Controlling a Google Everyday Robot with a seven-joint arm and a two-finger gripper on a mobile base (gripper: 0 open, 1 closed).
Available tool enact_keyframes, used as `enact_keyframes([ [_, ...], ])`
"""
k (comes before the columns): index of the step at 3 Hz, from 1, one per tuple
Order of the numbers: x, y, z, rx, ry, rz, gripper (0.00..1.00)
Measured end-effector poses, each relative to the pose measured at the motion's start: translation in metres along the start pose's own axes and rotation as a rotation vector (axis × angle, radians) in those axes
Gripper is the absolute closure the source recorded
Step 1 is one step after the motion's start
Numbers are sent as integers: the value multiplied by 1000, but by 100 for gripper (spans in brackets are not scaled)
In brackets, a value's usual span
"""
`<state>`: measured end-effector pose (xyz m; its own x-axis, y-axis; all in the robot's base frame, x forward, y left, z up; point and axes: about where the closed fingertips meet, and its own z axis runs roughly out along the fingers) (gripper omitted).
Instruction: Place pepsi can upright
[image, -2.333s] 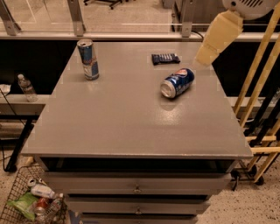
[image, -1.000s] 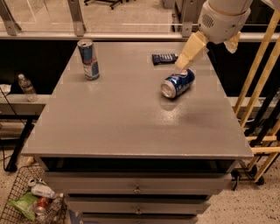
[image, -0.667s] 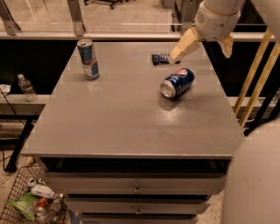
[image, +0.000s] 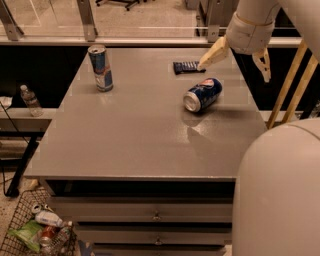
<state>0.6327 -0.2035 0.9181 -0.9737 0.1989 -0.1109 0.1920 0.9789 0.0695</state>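
The pepsi can (image: 202, 94), dark blue with a silver end, lies on its side on the right part of the grey table (image: 135, 135), its silver end facing front left. My gripper (image: 233, 73) hangs above the table's far right, just behind and to the right of the can, not touching it. It is open and empty: one cream finger (image: 212, 52) points down left toward a dark packet, the other finger (image: 263, 65) hangs off to the right.
A taller slim blue-and-silver can (image: 101, 67) stands upright at the far left. A dark flat packet (image: 187, 66) lies behind the pepsi can. My arm's white body (image: 280, 200) fills the lower right. A glass railing runs behind the table; a wire basket (image: 35, 230) sits on the floor.
The gripper has come down and left from the upper right toward the area behind the pepsi can. My arm's body has entered the lower right. The cans have not moved.
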Motion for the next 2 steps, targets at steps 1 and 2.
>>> enact_keyframes([
  [1,4,12,8,3,40,187,0],
  [2,3,28,18,-9,77,360,0],
])
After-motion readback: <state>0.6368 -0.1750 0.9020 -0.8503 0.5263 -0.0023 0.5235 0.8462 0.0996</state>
